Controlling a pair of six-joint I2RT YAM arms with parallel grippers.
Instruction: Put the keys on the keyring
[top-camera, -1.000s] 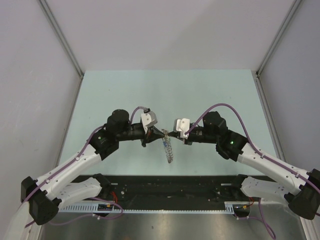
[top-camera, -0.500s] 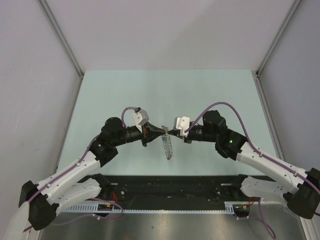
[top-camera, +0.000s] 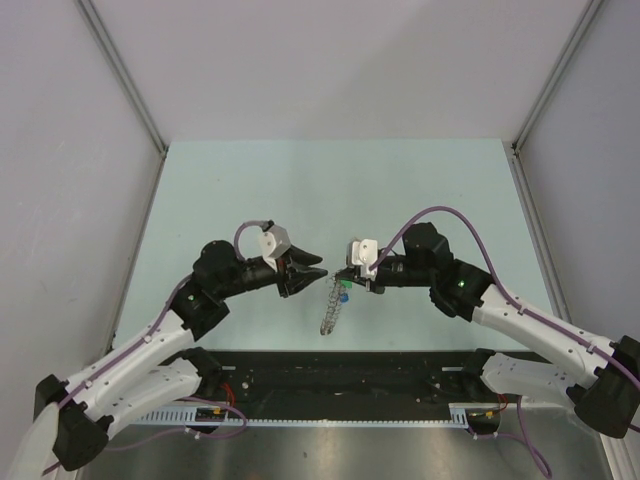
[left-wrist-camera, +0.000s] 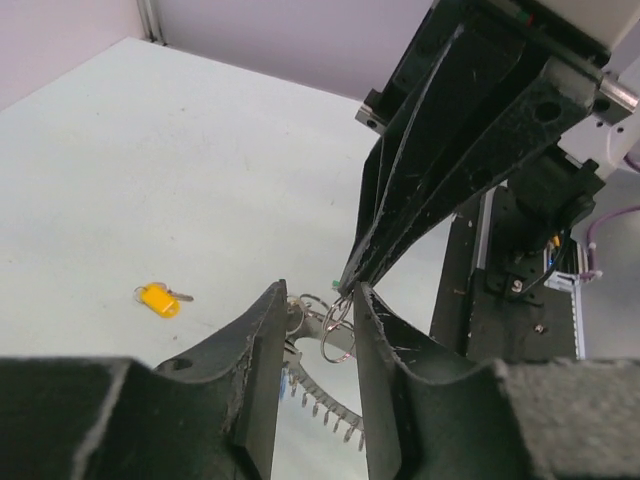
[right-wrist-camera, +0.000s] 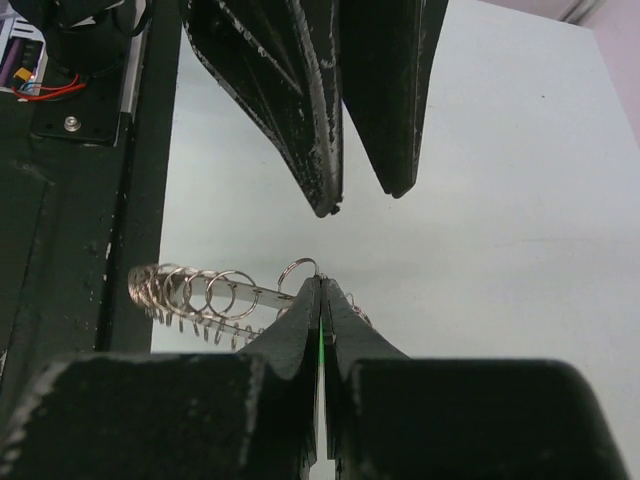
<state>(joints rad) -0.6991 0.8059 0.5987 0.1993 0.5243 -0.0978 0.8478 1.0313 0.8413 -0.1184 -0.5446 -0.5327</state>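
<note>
My right gripper (top-camera: 344, 274) (right-wrist-camera: 320, 284) is shut, with a sliver of a green key (right-wrist-camera: 320, 345) (top-camera: 343, 288) between its pads. The keyring (top-camera: 330, 308) (right-wrist-camera: 195, 292) (left-wrist-camera: 335, 325), a grey strip of many wire loops, dangles from that grip above the table. My left gripper (top-camera: 314, 271) (left-wrist-camera: 318, 297) (right-wrist-camera: 362, 200) is open just left of the right fingertips. Its fingers (left-wrist-camera: 262, 345) stand just to the left of the top loops without pinching them. A yellow key (left-wrist-camera: 157, 298) lies alone on the table in the left wrist view.
The pale green table (top-camera: 330, 190) has grey walls on three sides. A black rail with cables (top-camera: 340, 385) runs along the near edge between the arm bases.
My left gripper was shut at the keyring's top and has opened and drawn slightly back to the left. The keyring now hangs from the right gripper alone, a little lower.
</note>
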